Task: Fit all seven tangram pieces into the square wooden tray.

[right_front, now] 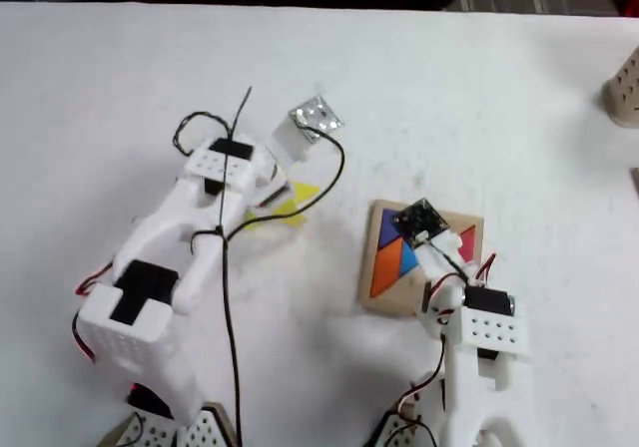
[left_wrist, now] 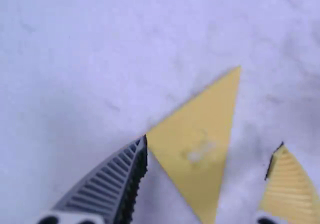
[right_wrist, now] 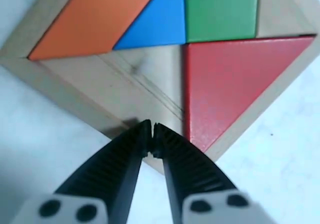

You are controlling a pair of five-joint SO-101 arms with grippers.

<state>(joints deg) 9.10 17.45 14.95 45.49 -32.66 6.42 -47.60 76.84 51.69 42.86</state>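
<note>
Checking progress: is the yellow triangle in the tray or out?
Out. The yellow triangle lies flat on the table, apart from the wooden tray.

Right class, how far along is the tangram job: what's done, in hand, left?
Done: orange, blue, green and red pieces lie in the tray. In hand: the open left gripper straddles the yellow triangle on the table. Left: a bare triangular gap beside red needs filling; the shut right gripper hovers empty.
</note>
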